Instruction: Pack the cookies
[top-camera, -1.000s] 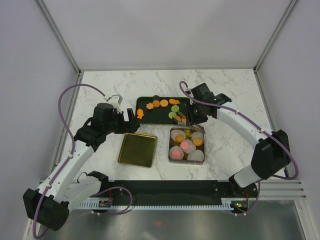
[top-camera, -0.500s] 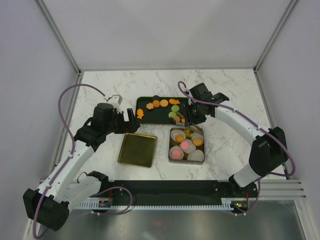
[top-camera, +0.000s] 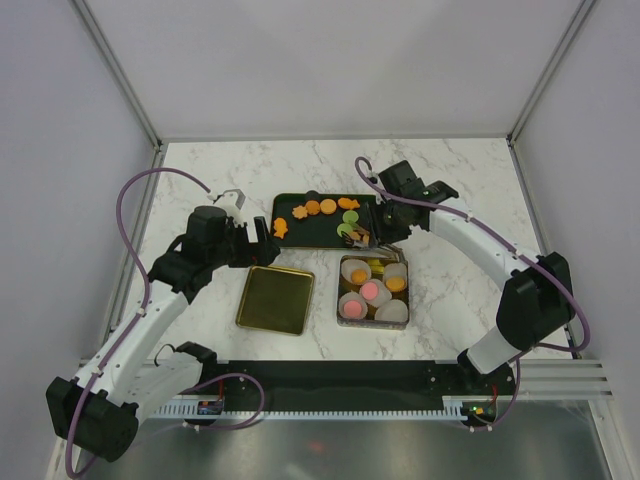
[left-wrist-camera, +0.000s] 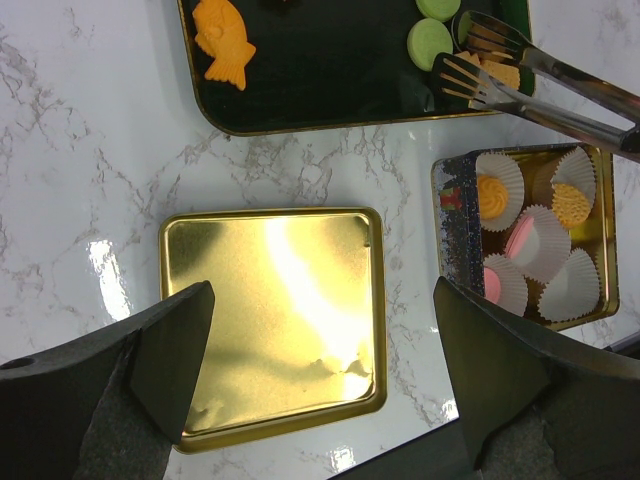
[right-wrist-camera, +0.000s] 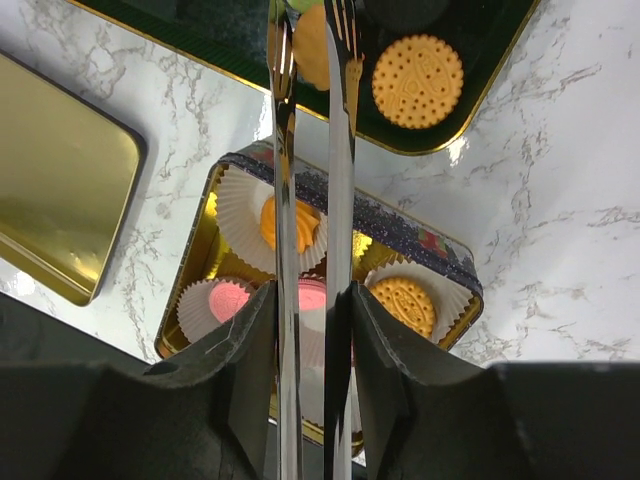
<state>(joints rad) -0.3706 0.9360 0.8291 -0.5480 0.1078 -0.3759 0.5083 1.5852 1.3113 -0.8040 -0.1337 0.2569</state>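
The right arm has shifted slightly away from the tin and toward the far edge of the marble surface (top-camera: 460, 190), so its tongs (right-wrist-camera: 286, 200) now reach over the right end of the dark tray (top-camera: 318, 232). The left arm has not moved. The right claw (top-camera: 380, 230) is clamped tight on the tongs' handles. The two fork tips sit either side of a round orange biscuit (right-wrist-camera: 308, 45) on the tray, beside the green ones (left-wrist-camera: 430, 42); whether that biscuit is pinched yet cannot be told. The left claw (left-wrist-camera: 320, 300) hangs with its fingers wide apart, holding nothing, above a gold lid (top-camera: 275, 299) that lies left of centre toward the near edge. The cookies (top-camera: 328, 205) are in two places. Several orange rounds, fish and flower shapes and the green rounds lie loose on the tray in the middle of the surface. A few pink and orange ones already sit in white paper cups (left-wrist-camera: 575, 290) inside the open tin (right-wrist-camera: 400, 232), just nearer than the tray's right end. At least one cup looks empty. Packing seems mostly done, going by the filled cups, though most biscuits remain on the tray, and the lid is still off.
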